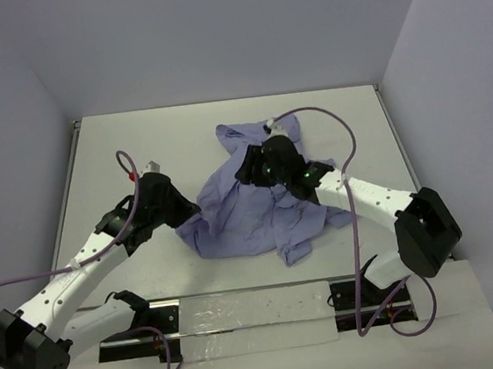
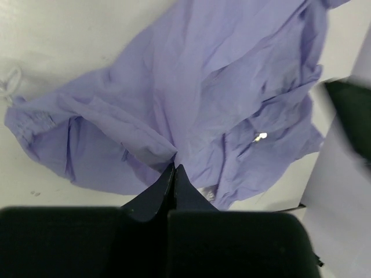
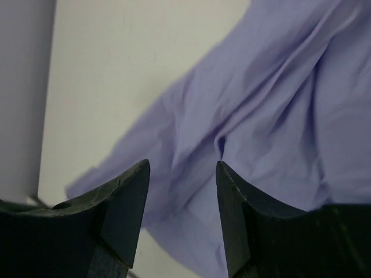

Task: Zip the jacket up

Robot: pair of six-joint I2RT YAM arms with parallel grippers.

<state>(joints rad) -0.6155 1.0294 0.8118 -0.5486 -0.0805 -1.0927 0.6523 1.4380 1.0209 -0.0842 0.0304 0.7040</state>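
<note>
The jacket [image 1: 242, 225] lies crumpled near the middle of the table [image 1: 136, 139], a little right of centre in the top view. At its left edge the left gripper [image 2: 174, 171] has its fingers pressed together, tips against a fold (whether cloth is caught between them I cannot tell). The right gripper [image 3: 182, 168] stands spread above the jacket's upper part.

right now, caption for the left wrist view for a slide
Left gripper shut on a gathered fold of the crumpled lavender jacket on the table
</note>
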